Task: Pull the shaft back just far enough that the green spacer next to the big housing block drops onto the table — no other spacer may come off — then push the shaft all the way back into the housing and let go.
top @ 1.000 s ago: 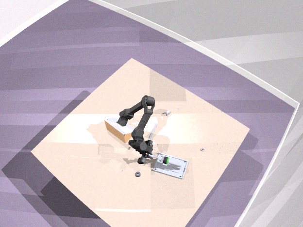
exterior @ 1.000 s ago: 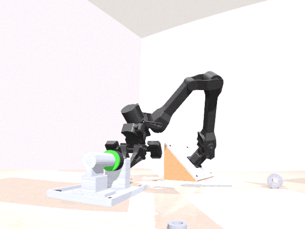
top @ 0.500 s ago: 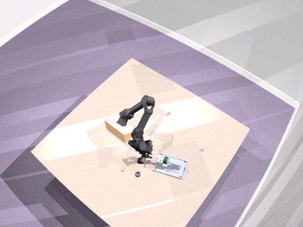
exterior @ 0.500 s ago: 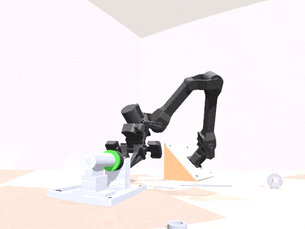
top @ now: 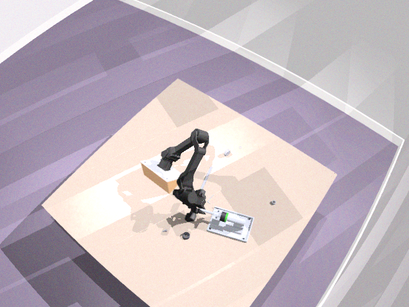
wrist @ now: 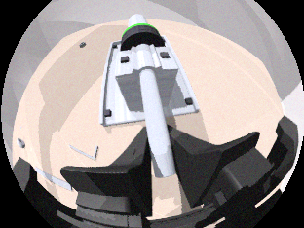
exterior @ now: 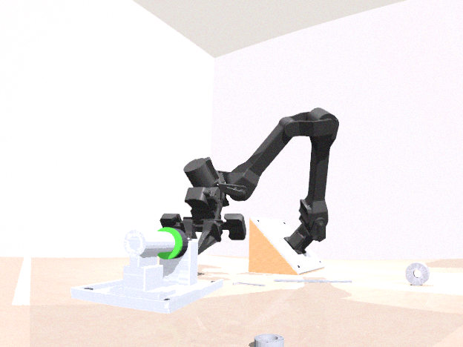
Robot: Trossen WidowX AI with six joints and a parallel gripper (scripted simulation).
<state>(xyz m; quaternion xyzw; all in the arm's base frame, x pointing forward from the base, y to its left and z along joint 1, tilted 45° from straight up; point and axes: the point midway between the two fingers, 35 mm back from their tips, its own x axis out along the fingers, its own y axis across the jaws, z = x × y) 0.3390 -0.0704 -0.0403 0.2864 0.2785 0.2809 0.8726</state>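
Note:
My gripper (top: 200, 210) (wrist: 154, 129) is shut on the near end of the pale shaft (wrist: 152, 99), which runs into the near upright block (wrist: 128, 89) of the white fixture. The green spacer (top: 226, 216) (exterior: 178, 244) (wrist: 141, 24) sits up on the fixture, off the table, beside a pale cylinder (top: 234, 218) (exterior: 159, 247). A black spacer (top: 222, 216) (wrist: 142, 36) lies against its gripper side, between it and the near block. Both hang in line with the shaft. No gap shows between green and black. The shaft inside the spacers is hidden.
The fixture's base plate (top: 227, 237) (exterior: 119, 302) stands on the table. A dark ring (top: 185, 235), a white ring (top: 227, 152) (exterior: 417, 273), a small grey ring (top: 272, 202) and a thin rod (top: 206, 178) (exterior: 312, 280) lie around. The arm stands on a wedge (top: 155, 176) (exterior: 261, 253).

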